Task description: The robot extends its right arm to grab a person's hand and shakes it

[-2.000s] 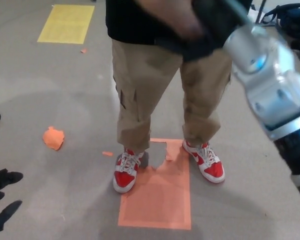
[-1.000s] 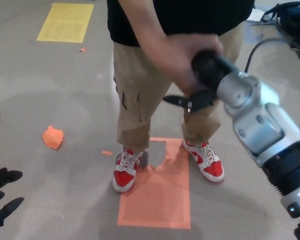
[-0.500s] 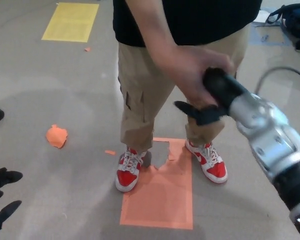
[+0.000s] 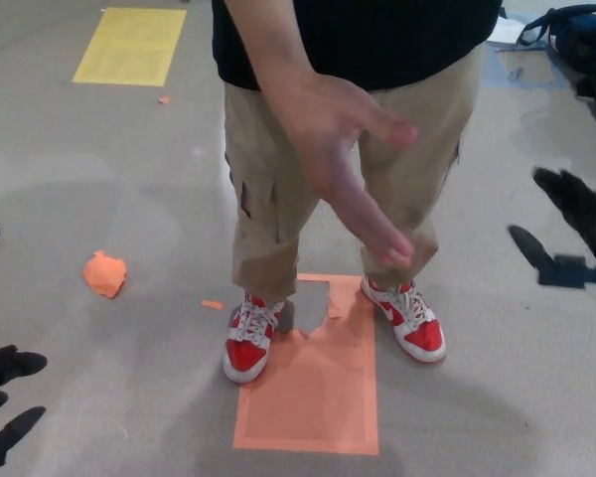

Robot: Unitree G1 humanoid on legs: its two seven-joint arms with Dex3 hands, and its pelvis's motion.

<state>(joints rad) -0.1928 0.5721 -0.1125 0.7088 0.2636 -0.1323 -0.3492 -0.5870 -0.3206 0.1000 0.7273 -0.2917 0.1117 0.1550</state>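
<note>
— Item one, the person's hand?
— The hand (image 4: 343,164) is held out at centre, in front of tan trousers (image 4: 278,199). Its fingers are extended down and to the right, held loosely together, with the thumb set apart. Nothing is gripped by it and it is touched by neither robot hand.

— Item two, the right hand?
— The right hand (image 4: 571,238) is seen at the right edge, well apart from the person's hand. Its black fingers (image 4: 566,194) are spread and nothing is held between them; the thumb is pointed left.

— Item three, the left hand?
— The left hand (image 4: 5,402) is found at the near left corner, high over the floor (image 4: 109,368). Its fingers are spread and nothing is held.

— Remaining entries?
— A black shirt (image 4: 377,40) is worn above the trousers. Red and white shoes (image 4: 250,343) are placed at the far end of an orange patch (image 4: 313,397) on the floor. An orange lump (image 4: 104,273) is listed to the left, a yellow patch (image 4: 129,45) at far left, and a dark bag (image 4: 581,35) at far right.
</note>
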